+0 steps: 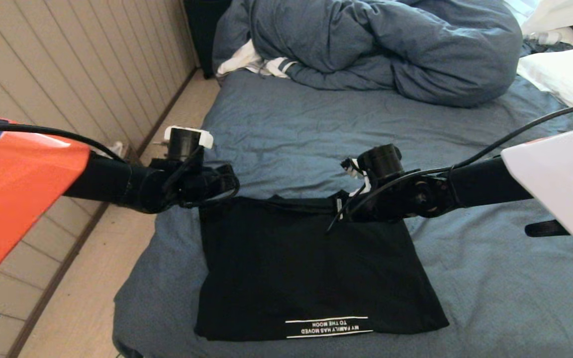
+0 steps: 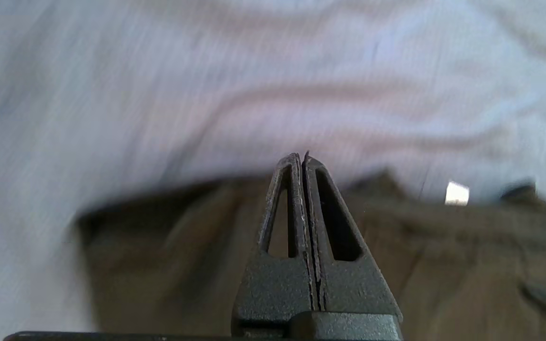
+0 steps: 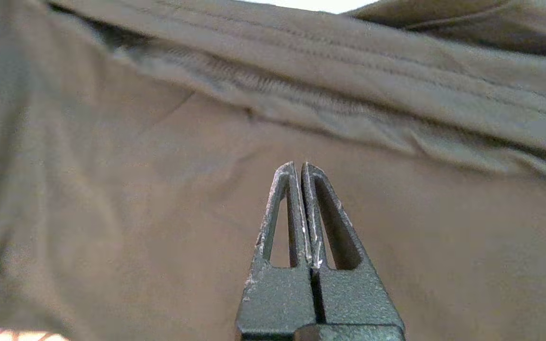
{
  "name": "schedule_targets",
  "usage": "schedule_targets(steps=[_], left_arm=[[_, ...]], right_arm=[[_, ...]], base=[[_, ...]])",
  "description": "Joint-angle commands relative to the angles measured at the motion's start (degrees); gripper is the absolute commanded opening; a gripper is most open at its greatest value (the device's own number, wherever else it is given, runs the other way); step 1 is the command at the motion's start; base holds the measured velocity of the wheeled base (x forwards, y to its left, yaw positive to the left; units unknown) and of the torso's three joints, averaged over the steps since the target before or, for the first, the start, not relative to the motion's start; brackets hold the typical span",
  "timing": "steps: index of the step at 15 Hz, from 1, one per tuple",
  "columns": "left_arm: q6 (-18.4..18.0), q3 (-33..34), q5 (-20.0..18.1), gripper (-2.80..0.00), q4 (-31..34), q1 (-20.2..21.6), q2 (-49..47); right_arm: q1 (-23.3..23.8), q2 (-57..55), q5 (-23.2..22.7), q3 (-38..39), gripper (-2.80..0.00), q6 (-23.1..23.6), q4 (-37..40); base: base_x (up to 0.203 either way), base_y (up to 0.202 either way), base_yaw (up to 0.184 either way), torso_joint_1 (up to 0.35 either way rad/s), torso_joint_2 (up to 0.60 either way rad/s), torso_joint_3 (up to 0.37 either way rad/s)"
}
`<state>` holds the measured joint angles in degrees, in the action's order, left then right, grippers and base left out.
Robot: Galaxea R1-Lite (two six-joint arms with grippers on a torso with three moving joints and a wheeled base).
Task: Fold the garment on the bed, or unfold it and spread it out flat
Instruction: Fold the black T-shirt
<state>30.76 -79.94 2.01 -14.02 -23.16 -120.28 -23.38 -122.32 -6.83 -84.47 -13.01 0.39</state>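
Garment (image 1: 311, 268) far edge hidden behind both arms.

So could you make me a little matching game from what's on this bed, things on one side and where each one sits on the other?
Things:
1. black T-shirt
2. bunched duvet
3. left pincer
4. white pillow

Places:
A. shut, at the shirt's far left corner
B. far right edge of the bed
C. spread on the near part of the sheet
D. heaped at the far end

Pairs: 1-C, 2-D, 3-A, 4-B
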Motion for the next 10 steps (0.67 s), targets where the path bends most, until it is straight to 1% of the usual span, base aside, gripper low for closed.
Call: schedule_targets(steps=[1, 3, 5, 6, 7, 10], left_arm=[[0.33, 6.13, -1.14, -2.8, -0.29, -0.09, 6.54], [1.0, 14.21, -3.83, -2.8, -2.45, -0.1, 11.62], [1.37, 21.35, -5.06, -2.8, -8.5, -0.05, 14.88], [1.45, 23.58, -5.27, -2.8, -11.57, -0.05, 15.69], [1.49, 24.89, -5.41, -2.8, -13.41, -0.04, 16.19], [2.2, 25.54, -5.5, -2.8, -13.49, -0.04, 16.9]], right_arm=[[-0.17, -2.26, 0.07, -1.43, -2.8, -0.19, 0.16], [0.35, -3.76, 0.39, -2.4, -2.8, -0.08, -0.02], [0.44, -4.42, 1.03, -2.97, -2.8, -0.09, 0.05], [0.42, -4.51, 1.21, -2.78, -2.8, -0.09, 0.06], [0.35, -4.61, 1.65, -2.71, -2.8, -0.09, 0.05], [0.83, -7.16, 2.5, -4.57, -2.8, -0.15, 0.01]], base=[[0.0, 0.0, 0.0, 0.0, 0.0, 0.0], [0.0, 0.0, 0.0, 0.0, 0.0, 0.0], [0.0, 0.0, 0.0, 0.0, 0.0, 0.0], [0.0, 0.0, 0.0, 0.0, 0.0, 0.0], [0.0, 0.0, 0.0, 0.0, 0.0, 0.0], [0.0, 0.0, 0.0, 0.0, 0.0, 0.0]])
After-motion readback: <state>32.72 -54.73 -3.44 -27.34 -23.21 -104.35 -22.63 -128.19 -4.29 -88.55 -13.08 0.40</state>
